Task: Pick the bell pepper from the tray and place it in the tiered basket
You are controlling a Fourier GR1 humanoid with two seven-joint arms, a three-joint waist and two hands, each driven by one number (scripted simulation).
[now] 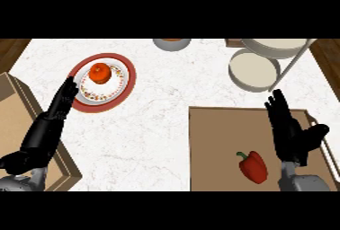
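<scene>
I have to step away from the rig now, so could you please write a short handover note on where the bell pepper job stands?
Left hand: open, fingers straight, holding nothing, at the left beside the plate.
Right hand: open, fingers straight, holding nothing, over the right side of the tray, apart from the pepper.
Bell pepper: red, lying on the tray near its front edge.
Tiered basket: at the back right, beyond the tray; the pepper is not in it.
Done: nothing yet.
Left: grasp the pepper, probably with the right hand, lift it, carry it to the basket and set it in.
</scene>
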